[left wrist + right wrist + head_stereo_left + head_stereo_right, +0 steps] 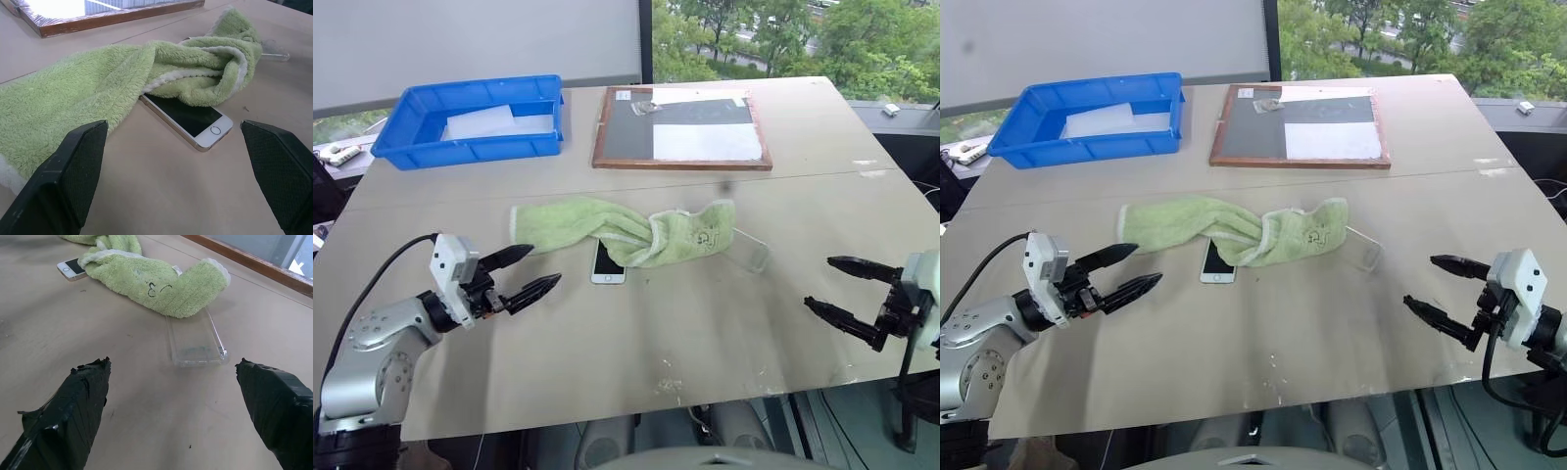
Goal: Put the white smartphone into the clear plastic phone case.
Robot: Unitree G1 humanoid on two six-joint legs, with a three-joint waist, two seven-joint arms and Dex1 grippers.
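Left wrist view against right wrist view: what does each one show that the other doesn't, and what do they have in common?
Left wrist: the white smartphone close up, its upper part under the green towel, between the open left gripper fingers. Right wrist: the clear plastic phone case lying open-side up, one end under the towel, ahead of the open right gripper. Both: towel, phone, case, wooden-framed board, table.

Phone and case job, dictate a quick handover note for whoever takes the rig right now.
Left tool: open, empty, above the table near the phone.
Right tool: open, empty, near the case.
White smartphone: flat on the table, screen up, top end under the green towel.
Clear plastic phone case: flat on the table, one end under the towel's other end.
Done: nothing grasped.
Left: uncover both, pick up the phone, seat it in the case.
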